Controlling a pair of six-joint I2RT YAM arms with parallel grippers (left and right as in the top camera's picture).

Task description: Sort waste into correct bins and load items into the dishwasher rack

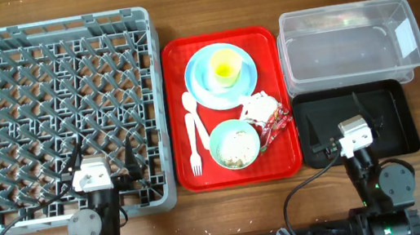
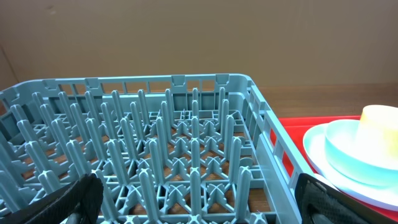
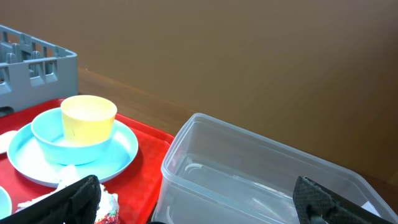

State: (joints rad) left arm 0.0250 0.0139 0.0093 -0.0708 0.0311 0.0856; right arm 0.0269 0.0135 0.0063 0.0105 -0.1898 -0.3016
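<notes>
table (image 1: 232, 213); one plate (image 1: 202, 82); one cup (image 1: 224, 68)

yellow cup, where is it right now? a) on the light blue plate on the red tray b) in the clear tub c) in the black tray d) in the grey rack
a: the overhead view shows the yellow cup standing on the light blue plate, which sits on the red tray.

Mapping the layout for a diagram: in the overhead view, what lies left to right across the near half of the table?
grey dishwasher rack → white fork → pale bowl holding food scraps → black tray
</notes>
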